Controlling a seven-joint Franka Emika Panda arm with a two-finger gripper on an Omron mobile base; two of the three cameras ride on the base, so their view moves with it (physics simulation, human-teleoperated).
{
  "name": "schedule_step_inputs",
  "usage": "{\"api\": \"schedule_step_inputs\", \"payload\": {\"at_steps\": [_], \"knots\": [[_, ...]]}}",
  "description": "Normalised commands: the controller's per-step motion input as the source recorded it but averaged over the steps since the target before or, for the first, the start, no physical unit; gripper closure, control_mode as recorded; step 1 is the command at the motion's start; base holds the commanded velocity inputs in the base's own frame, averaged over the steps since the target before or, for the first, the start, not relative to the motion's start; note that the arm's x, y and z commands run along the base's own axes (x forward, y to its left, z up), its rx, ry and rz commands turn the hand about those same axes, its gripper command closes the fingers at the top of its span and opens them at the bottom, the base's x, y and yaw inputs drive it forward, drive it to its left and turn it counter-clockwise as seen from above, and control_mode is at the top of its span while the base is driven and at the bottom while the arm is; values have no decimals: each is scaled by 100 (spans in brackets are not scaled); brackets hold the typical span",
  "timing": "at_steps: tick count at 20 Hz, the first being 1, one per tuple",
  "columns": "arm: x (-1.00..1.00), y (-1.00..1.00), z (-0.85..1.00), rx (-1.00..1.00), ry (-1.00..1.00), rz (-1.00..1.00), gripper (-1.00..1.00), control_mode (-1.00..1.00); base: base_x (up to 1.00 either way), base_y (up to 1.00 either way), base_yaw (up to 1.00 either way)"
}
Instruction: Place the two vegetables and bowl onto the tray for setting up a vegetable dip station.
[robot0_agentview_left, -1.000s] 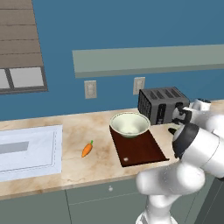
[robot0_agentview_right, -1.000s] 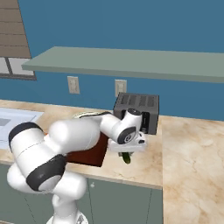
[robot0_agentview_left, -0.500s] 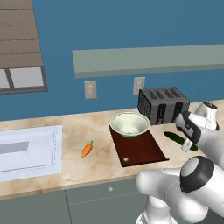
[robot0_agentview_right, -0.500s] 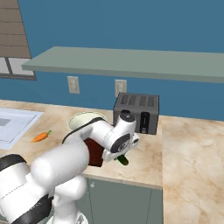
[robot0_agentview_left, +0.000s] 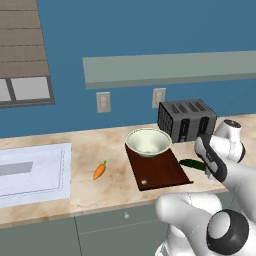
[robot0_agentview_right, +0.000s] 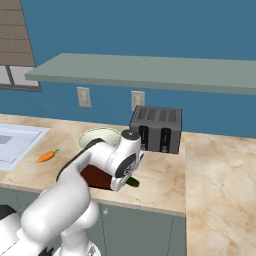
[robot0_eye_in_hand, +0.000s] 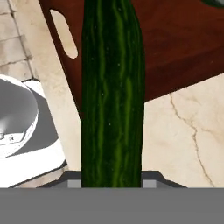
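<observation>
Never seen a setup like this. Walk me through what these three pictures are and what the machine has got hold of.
It is a white robot arm with a two-finger gripper in a rendered kitchen. Two pictures come from cameras on its base, behind it to left and right; the third looks along the hand. On the counter lie a carrot, a toaster and a dark tray carrying a pale bowl. The hand view shows a cucumber running up from the gripper, apparently held, above the tray's edge.

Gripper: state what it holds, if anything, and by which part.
The gripper holds the cucumber near its middle; the exact grip spot is hidden.
</observation>
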Motion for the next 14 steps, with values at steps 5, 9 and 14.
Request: {"api": "schedule_step_inputs", "payload": {"at_steps": [5, 9, 14], "knots": [[1, 33, 4, -3, 0, 22, 100, -100, 0, 0, 0], [1, 23, 7, 0, -1, 19, 100, -100, 0, 0, 0], [8, 28, 2, 0, -2, 16, 100, -100, 0, 0, 0]]}}
